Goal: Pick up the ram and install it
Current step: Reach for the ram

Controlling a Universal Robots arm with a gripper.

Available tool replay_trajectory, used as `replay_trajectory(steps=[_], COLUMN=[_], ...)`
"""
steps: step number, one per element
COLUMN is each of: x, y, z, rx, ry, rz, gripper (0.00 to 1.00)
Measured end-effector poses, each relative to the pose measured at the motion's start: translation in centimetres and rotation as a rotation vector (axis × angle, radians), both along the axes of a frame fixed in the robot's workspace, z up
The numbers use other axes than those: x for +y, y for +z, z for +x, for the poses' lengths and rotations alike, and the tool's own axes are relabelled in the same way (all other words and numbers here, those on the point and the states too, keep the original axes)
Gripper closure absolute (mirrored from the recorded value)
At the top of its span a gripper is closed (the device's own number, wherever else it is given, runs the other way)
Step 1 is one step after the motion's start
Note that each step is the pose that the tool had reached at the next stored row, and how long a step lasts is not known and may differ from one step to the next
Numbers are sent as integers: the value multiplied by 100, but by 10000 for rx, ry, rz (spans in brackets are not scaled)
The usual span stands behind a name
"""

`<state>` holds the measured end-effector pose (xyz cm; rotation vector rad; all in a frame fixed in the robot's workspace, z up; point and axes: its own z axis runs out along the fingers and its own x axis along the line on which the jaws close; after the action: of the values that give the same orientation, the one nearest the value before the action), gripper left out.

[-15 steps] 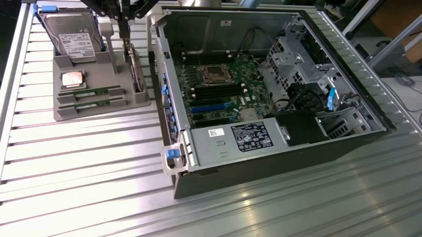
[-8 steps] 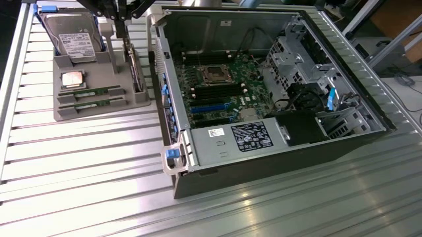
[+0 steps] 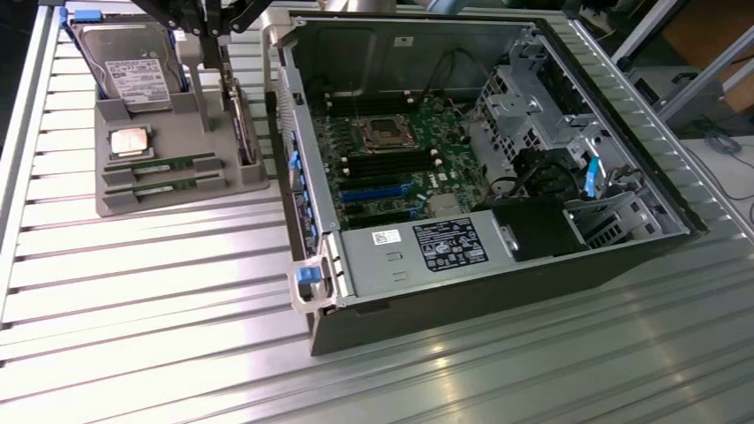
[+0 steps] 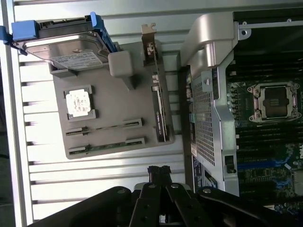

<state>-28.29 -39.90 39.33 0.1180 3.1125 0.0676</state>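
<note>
Tool [image 4: 159, 171], fingers pressed together and holding nothing, hung above the grey holder [image 3: 177, 205] and touched none of its parts. Clock directions were read on the exterior view, where the tool [image 3: 214, 40] appeared at the holder's twelve o'clock edge.

Ram [image 3: 165, 165] lay toward six o'clock from the tool, seated on edge in a holder slot with its long axis close to the nine-to-three line. A second stick [image 3: 165, 187] lay parallel just beside it at six o'clock; the wrist view showed the pair, ram [image 4: 104, 126] and second stick [image 4: 106, 145], as two thin strips apart from each other. Which stick was nearer the tool could not be settled, since the tool stood high over both.

Room around the ram looked tight. The processor [image 3: 130, 141] sat just beside it at twelve o'clock, the drive [image 3: 130, 66] stood beyond that, and the upright card [image 3: 242, 124] closed the three o'clock end.

Holder and open case [image 3: 471, 283] rested on a slatted metal counter [image 3: 141, 291], the case at three o'clock of the holder. The board's dark slots [image 3: 383, 166] inside the case ran roughly parallel to the ram, so little turning seemed called for.
</note>
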Motion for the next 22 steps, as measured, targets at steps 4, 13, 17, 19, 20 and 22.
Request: replay_trajectory(steps=[4, 13, 17, 19, 20, 22], x=[0, 0, 0, 0, 0, 0], y=[0, 0, 0, 0, 0, 0], z=[-20, -97, -127, -136, -142, -154], rx=[0, -1, -1, 0, 0, 0], ry=[0, 0, 0, 0, 0, 1], rz=[0, 0, 0, 0, 0, 0], gripper=[90, 90, 90, 90, 90, 90])
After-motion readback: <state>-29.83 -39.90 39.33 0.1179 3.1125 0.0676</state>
